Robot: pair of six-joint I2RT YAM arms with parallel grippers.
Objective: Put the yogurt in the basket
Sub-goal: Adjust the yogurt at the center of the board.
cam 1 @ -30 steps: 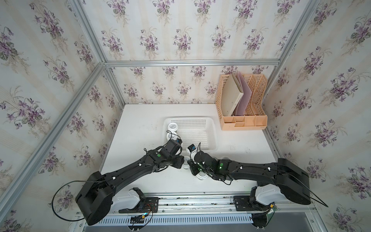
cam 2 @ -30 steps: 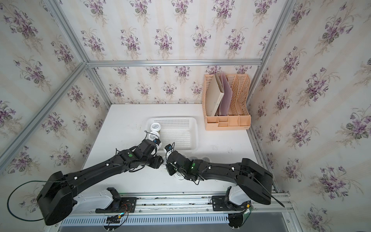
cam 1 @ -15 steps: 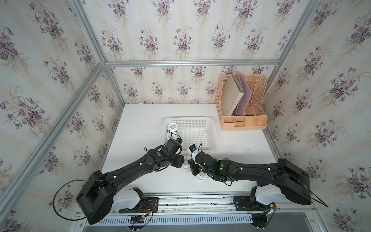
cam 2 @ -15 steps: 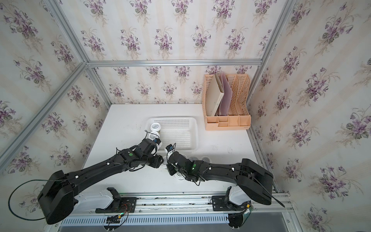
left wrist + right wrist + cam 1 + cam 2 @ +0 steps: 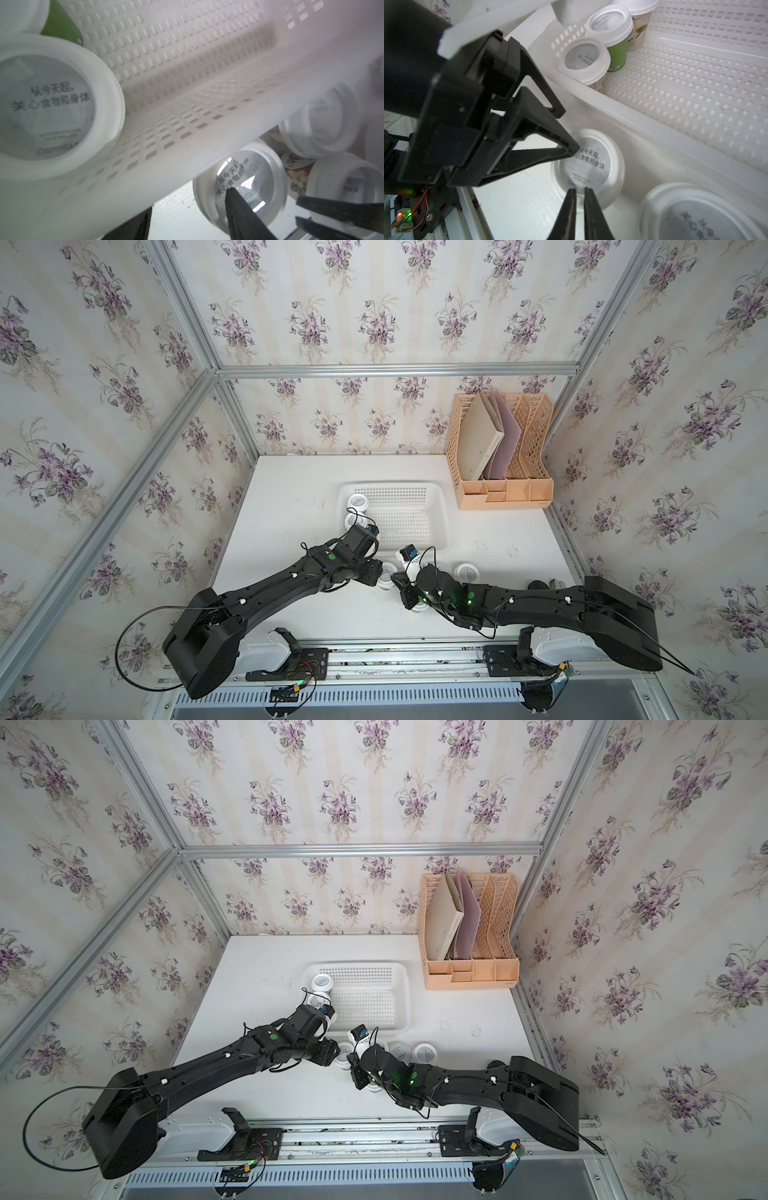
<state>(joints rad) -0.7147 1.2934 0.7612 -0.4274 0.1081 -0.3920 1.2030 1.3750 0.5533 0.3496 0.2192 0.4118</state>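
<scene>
Three yogurt cups (image 5: 583, 57) inside basket (image 5: 441, 510), at its left end, mid-frame in top view. Others cluster on worktop (image 5: 291, 497) just below basket's lower rim.

Over nearest loose cup (image 5: 589, 164): left gripper (image 5: 569, 131) part-open, empty, one finger on lid; right gripper (image 5: 579, 190) pinched shut, empty.

Risk: grippers clash, or cup tips against rim.

Free room: basket's right half, worktop at lower left.

We see a shallow white perforated plastic basket (image 5: 409, 516) at table centre. Small white-lidded yogurt cups (image 5: 357, 502) stand upright along its 9 o'clock wall. Further matching cups (image 5: 466, 571) stand on the table at its 6 o'clock, just outside the rim.
</scene>
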